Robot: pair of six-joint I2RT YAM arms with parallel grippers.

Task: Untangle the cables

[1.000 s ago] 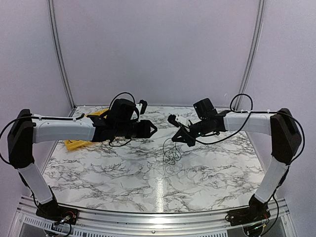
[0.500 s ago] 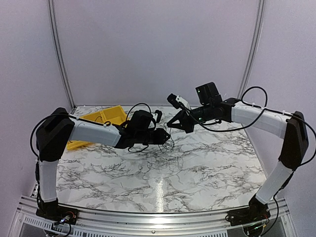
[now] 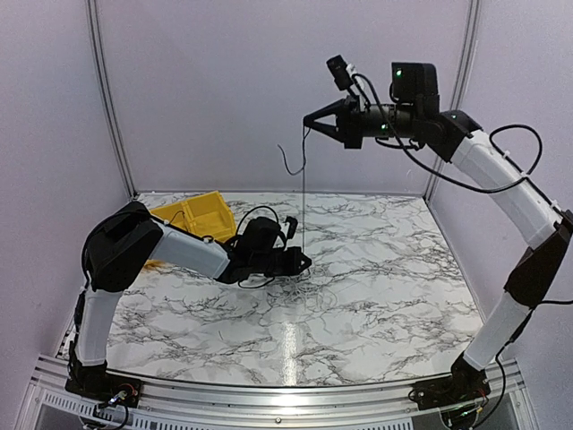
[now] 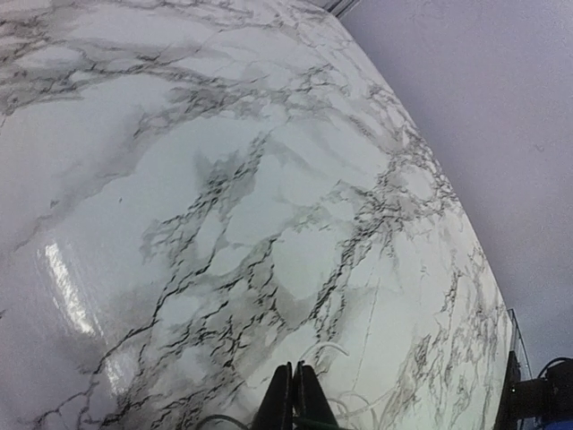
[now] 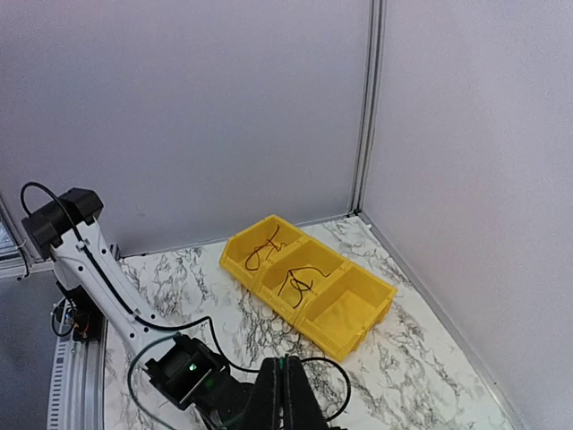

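the right gripper (image 3: 309, 118) is raised high above the table (image 3: 403, 296), its fingers pressed together on the top of a thin black wire (image 3: 304, 197); a short loose end curls out just below the grip, and the rest hangs straight down in a taut line. the left gripper (image 3: 304, 262) lies low on the marble top, its fingers closed on the lower end of that wire. in the left wrist view the fingers meet with no gap, and a pale wire (image 4: 345, 358) loops on the marble just beside their tips. a yellow bin (image 3: 201, 215) sits at the far left of the table, two of its three compartments holding small dark wires (image 5: 295, 285).
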